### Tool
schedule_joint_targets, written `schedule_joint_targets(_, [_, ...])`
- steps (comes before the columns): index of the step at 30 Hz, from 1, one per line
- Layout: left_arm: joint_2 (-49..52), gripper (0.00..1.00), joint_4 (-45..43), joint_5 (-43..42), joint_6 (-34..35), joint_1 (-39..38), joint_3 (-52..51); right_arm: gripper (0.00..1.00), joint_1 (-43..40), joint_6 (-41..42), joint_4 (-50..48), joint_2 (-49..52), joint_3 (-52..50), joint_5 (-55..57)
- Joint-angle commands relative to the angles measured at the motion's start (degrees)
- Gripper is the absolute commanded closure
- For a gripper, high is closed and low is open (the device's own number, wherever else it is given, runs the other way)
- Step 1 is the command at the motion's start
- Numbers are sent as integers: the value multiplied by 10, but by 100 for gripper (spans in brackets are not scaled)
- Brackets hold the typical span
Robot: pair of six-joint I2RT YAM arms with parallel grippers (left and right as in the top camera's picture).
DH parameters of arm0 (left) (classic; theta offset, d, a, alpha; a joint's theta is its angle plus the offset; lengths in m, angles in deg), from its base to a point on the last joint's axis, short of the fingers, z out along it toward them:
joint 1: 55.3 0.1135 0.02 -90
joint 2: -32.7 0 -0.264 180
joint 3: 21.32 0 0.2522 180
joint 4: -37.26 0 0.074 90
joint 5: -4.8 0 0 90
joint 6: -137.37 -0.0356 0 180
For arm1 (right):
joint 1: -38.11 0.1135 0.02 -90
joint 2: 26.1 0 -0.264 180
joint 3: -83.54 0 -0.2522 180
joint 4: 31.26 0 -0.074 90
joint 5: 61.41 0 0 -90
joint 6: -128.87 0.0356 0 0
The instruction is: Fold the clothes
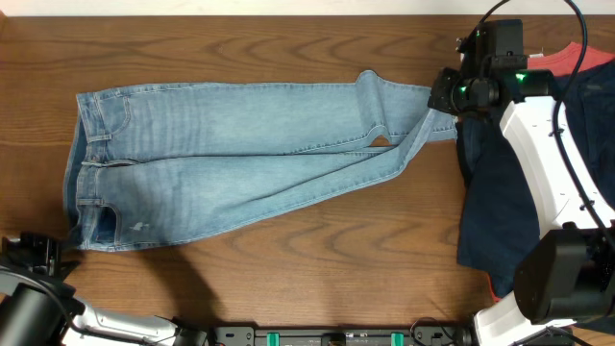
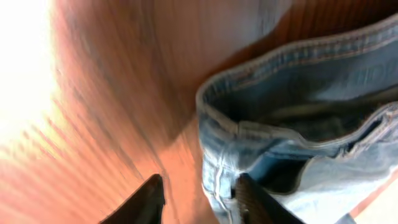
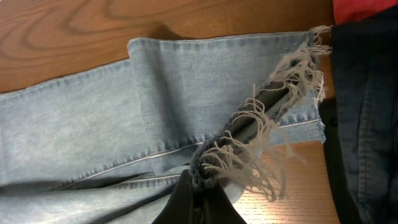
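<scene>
The clothes are a pair of light-blue jeans (image 1: 231,154) spread flat across the wooden table, waist to the left and legs running right. My right gripper (image 1: 444,94) sits at the far ends of the legs. In the right wrist view it (image 3: 198,182) is shut on a bunched frayed hem (image 3: 249,143), and the other leg lies flat behind. My left gripper (image 1: 46,252) is at the waist's near left corner. In the left wrist view it (image 2: 200,200) is open, and the waistband edge (image 2: 217,155) lies between its fingers, close to the right one.
A dark navy garment (image 1: 500,192) is piled at the right end of the table, under my right arm and touching the leg ends. A red cloth (image 1: 569,58) shows behind it. Bare wood (image 1: 317,240) lies in front of the jeans.
</scene>
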Motion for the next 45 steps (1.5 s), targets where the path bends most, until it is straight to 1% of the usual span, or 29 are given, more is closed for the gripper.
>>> schedule_joint_targets(1, [5, 54, -22, -13, -60, -4, -19, 99, -1, 4, -1, -3, 3, 10])
schedule_joint_targets(4, [5, 48, -54, -16, -64, -10, -41, 99, -1, 4, -1, -3, 3, 10])
schedule_joint_targets(9, [5, 48, -102, -13, -69, -10, -69, 99, -1, 4, 1, -3, 3, 10])
schedule_joint_targets(16, [5, 48, -134, -11, -71, -10, -73, 99, -1, 4, 1, -3, 3, 10])
schedule_joint_targets(17, [5, 50, -139, -11, -71, -11, -73, 99, -1, 4, 1, -3, 3, 10])
schedule_joint_targets(20, [5, 61, -155, -11, -73, -11, -73, 99, -1, 4, 2, -3, 3, 10])
schedule_joint_targets(24, [5, 66, -163, -12, -87, -15, -74, 99, -1, 4, 1, -3, 3, 10])
schedule_joint_targets(28, [6, 67, -166, -12, -97, -21, -76, 99, -1, 4, 2, -3, 3, 10])
schedule_joint_targets(31, [6, 81, -169, -12, -96, -22, -76, 99, -1, 4, 3, -3, 3, 10])
schedule_joint_targets(32, [6, 91, -167, -17, -96, -22, -76, 99, -1, 4, 3, -3, 3, 10])
schedule_joint_targets(33, [6, 94, -165, -24, -96, -22, -76, 99, -1, 4, 3, -3, 3, 10])
schedule_joint_targets(36, [3, 94, -155, -47, -90, -17, -75, 99, -1, 3, 4, -3, 3, 10])
schedule_joint_targets(39, [-12, 94, -134, -49, -55, -2, -73, 99, -1, -4, 7, -3, 3, 15])
schedule_joint_targets(42, [-54, 94, -98, -48, -22, 16, -67, 99, -1, -11, 17, -8, 4, 51])
schedule_joint_targets(45, [-125, 94, -60, -40, 2, 34, -67, 99, -1, -12, 34, -26, 4, 98])
